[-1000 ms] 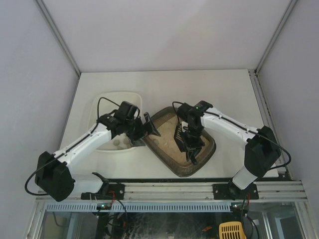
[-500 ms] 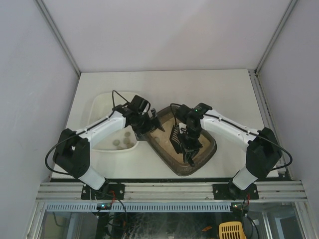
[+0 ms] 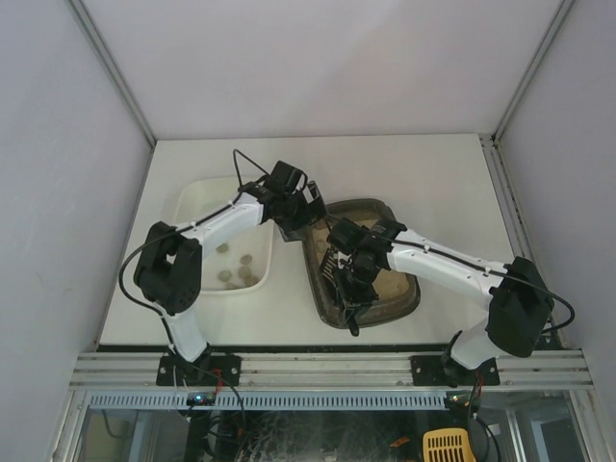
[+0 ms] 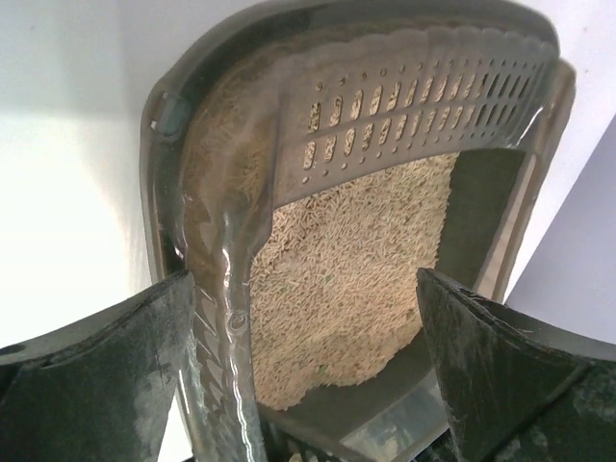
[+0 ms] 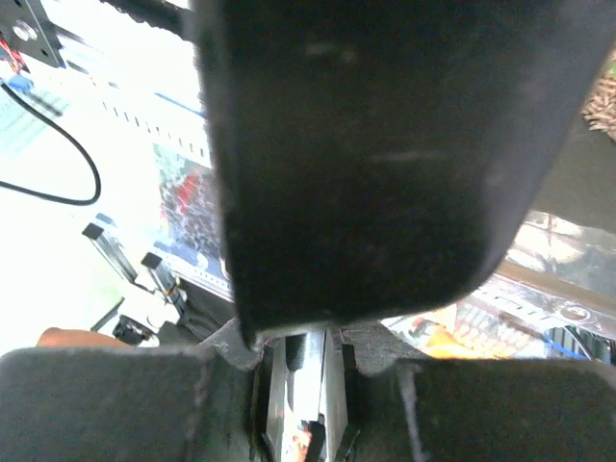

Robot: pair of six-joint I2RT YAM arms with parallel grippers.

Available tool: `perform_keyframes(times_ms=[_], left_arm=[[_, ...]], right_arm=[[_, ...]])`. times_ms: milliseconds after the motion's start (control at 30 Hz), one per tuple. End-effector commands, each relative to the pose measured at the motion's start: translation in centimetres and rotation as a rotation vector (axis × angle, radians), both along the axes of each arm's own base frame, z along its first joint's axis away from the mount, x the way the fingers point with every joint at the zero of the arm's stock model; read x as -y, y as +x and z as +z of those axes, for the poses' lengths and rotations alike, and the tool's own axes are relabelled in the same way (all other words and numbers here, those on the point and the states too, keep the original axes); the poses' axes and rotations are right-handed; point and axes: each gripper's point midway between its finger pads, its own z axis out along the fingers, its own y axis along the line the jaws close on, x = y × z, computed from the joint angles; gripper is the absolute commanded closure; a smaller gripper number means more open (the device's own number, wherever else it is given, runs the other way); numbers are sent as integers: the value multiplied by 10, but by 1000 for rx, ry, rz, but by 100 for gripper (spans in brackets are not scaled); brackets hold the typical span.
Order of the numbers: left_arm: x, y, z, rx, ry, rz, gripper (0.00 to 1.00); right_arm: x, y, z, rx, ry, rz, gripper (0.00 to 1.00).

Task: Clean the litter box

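The litter box (image 3: 377,205), dark grey-brown with beige litter, lies right of the table's middle. My left gripper (image 3: 300,214) is open at its far left corner. In the left wrist view the box's rim (image 4: 223,318) passes between my wide-apart fingers (image 4: 96,385), with the litter (image 4: 356,250) beyond. My right gripper (image 3: 351,294) is shut on the black slotted scoop (image 3: 335,262) over the box's left side. In the right wrist view the dark scoop (image 5: 385,144) fills most of the frame, with its handle clamped in that gripper (image 5: 308,356).
A plain white tray (image 3: 207,192) lies left of the litter box and holds several small clumps (image 3: 236,269). White walls close off the table at the back and both sides. A metal rail (image 3: 327,366) runs along the near edge.
My left arm has swung a little farther back and right with the litter box's far left corner. The box has turned and shifted. My right gripper has moved left and nearer with the scoop.
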Motion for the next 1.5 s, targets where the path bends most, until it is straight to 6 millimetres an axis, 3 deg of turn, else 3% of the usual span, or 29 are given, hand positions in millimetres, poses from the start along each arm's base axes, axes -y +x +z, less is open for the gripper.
perform_keyframes(times_ms=[0,167,333,467,700,1000,1100,1300,1467], left_arm=[[27,33,44,141,-123,-3,0],[18,26,49,177,-120,4,0],[12,13,52,176,-136,0,0],[7,5,55,201,-149,0,0],[0,-6,45,196,-163,22,0],[-1,-5,52,217,-174,35,0],[-3,-7,44,197,-162,36,0],[-1,-7,41,186,-167,39,0],[0,-6,42,183,-169,36,0]], right_arm=[[-10,18,15,116,43,-110,100],[16,50,14,219,-20,-194,100],[26,71,3,257,-61,-210,100],[20,82,-7,243,-39,-198,100],[11,98,-27,220,-31,-190,100],[-2,111,-44,199,8,-186,100],[-5,116,-49,199,8,-186,100],[-9,117,-57,181,14,-165,100],[-28,108,-51,131,116,-128,100]])
